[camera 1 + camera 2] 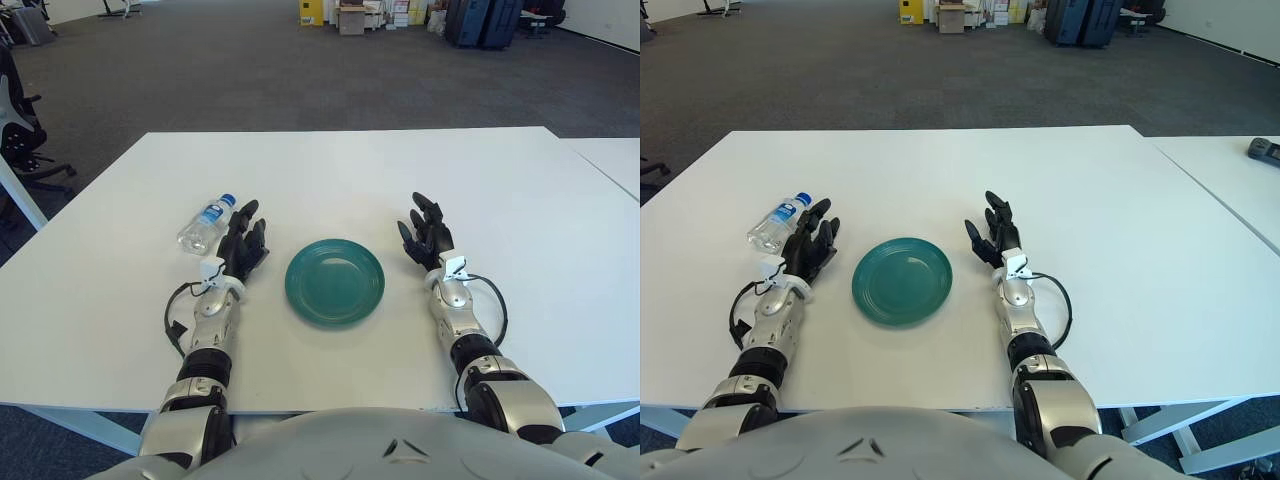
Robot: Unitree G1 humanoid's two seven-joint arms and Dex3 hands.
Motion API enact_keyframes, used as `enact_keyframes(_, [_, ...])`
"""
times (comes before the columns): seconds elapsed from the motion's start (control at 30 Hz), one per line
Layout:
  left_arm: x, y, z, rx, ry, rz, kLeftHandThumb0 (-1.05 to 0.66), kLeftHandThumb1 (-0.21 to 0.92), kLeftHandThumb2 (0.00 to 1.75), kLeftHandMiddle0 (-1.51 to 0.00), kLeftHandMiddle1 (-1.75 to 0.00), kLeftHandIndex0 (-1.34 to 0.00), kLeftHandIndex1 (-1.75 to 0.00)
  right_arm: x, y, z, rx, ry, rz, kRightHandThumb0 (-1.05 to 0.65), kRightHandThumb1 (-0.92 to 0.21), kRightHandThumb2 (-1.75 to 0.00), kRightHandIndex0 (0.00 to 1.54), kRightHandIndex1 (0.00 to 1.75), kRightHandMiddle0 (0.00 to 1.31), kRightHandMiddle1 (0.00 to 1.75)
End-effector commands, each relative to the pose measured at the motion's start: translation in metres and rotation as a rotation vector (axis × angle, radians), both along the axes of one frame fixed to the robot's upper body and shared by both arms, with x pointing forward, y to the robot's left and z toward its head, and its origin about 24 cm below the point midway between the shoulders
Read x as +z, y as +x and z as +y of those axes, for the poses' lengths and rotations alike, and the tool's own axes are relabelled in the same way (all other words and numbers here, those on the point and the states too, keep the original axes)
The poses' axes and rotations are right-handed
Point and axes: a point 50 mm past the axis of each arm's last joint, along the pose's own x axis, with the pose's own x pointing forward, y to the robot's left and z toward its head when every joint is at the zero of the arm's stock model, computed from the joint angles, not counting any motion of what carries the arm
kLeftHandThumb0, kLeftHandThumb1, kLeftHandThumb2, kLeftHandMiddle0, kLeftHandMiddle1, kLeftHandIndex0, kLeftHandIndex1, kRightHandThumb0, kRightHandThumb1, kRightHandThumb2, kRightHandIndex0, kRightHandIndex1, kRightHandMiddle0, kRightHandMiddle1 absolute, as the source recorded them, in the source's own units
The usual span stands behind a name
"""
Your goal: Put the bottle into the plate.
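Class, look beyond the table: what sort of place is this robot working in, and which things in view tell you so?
Probably an open office or lab. A white table stands on grey carpet, an office chair sits at the left, and boxes and cases line the far wall.

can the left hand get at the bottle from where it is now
Probably yes. The left hand is held open just above the table right beside the bottle, which lies on its side just to its left, and nothing stands between them.
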Motion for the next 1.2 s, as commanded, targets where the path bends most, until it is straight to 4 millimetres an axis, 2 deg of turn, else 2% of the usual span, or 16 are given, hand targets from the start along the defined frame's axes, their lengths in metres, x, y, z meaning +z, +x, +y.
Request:
enact_keyframes(0.0, [-0.009,-0.007,0.0,0.02,-0.01,0.048,-0.63,0.92,0.7,-0.47,-0.05,-0.02,-0.8,-0.023,-0.019,-0.002,-0.031,0.021,0.119,-0.68,-0.92,-0.54,0.43,0.05,0.0,0.86])
enact_keyframes(0.57, [-0.005,-0.007,0.0,0.014,0.052,0.016,-0.62,0.92,0.69,-0.47,-0.03,0.0,-0.79,-0.023,-0.018,-0.002,-0.047,0.041,0.118,-0.62,-0.92,-0.56,0.52,0.07,0.02,0.92])
enact_keyframes(0.73, [0.002,-0.006,0.0,-0.005,0.122,-0.037,-0.64,0.92,0.68,-0.46,-0.02,0.0,-0.77,-0.022,-0.018,-0.001,-0.047,0.038,0.109,-0.62,-0.92,-0.56,0.51,0.06,0.01,0.91])
enact_keyframes(0.93, [0.048,0.002,0.001,-0.053,0.221,-0.202,-0.67,0.92,0.58,-0.46,-0.02,0.0,-0.76,-0.021,-0.017,-0.001,-0.043,0.02,0.103,-0.63,-0.92,-0.56,0.49,0.05,0.0,0.91])
enact_keyframes(1.03, [0.084,0.007,0.002,-0.065,0.342,-0.299,-0.69,0.92,0.45,-0.45,-0.01,0.0,-0.78,-0.021,-0.017,-0.001,-0.038,0.012,0.105,-0.64,-0.92,-0.57,0.49,0.04,0.0,0.91])
enact_keyframes(1.17, [0.104,0.008,0.005,-0.042,0.486,-0.336,-0.73,0.92,0.35,-0.45,-0.01,0.0,-0.81,-0.021,-0.017,-0.001,-0.035,0.013,0.107,-0.64,-0.92,-0.57,0.5,0.05,0.01,0.92])
